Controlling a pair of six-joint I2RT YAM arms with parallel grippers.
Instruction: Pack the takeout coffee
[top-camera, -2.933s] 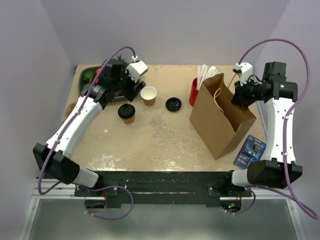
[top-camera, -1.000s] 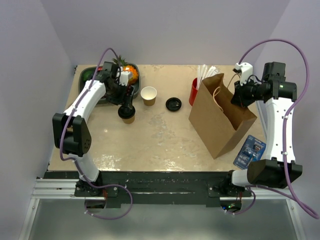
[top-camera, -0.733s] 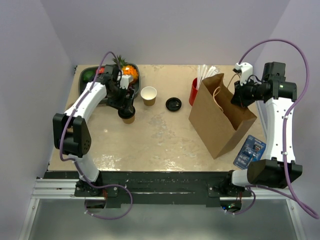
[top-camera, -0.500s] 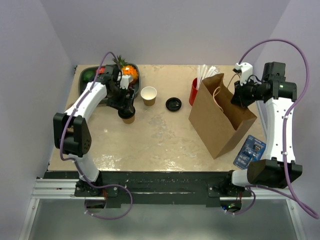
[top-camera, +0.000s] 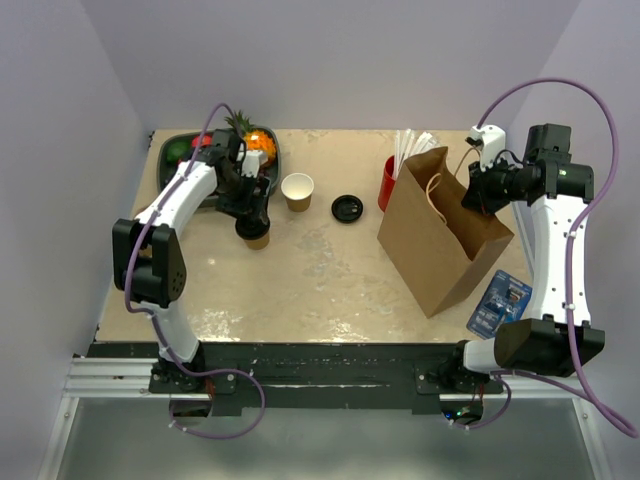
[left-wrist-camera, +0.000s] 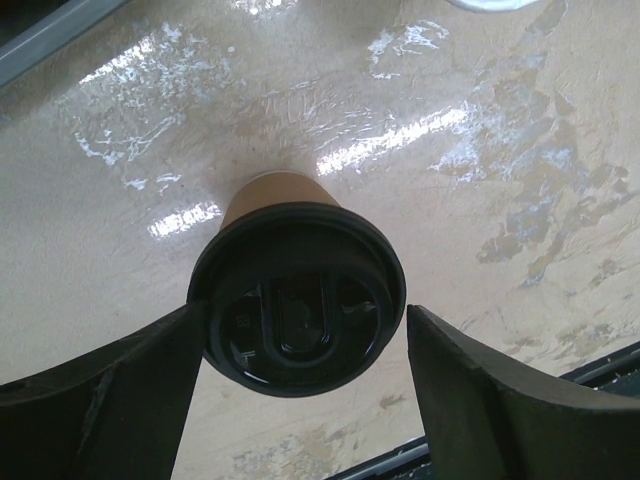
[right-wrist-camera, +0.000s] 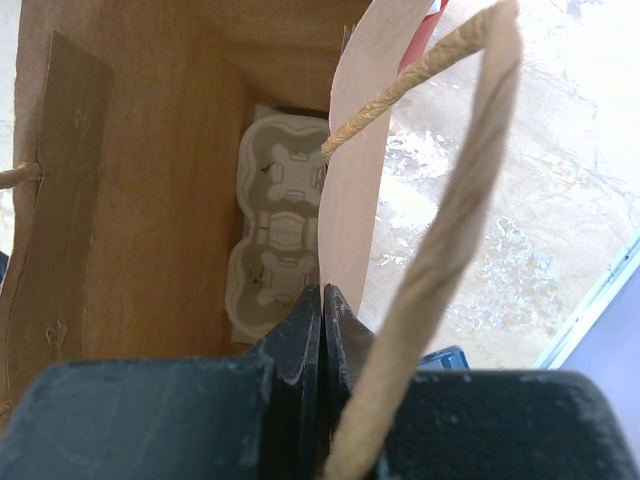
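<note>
Spread wide, the left gripper hangs over the takeout coffee, a small paper cup with a tan lower band and a round black plastic lid. Its two dark fingers flank the lid at rim height. The right-hand finger stands just clear of the lid; whether the left-hand one touches it I cannot tell. The cup stands upright on the glossy tan tabletop, its long axis vertical, straight ahead of the wrist and centred between the jaws, so squeezing inward looks like all the grasp needs. This arm is plainly the nearer one. Well apart to the right, the right gripper is pressed together on the top edge of one wall of a tall brown paper bag, beside its twine handle. That holds the mouth open above a pale moulded pulp cup carrier at the bottom. Between cup and bag sit an unlidded paper cup and a loose black lid.
</note>
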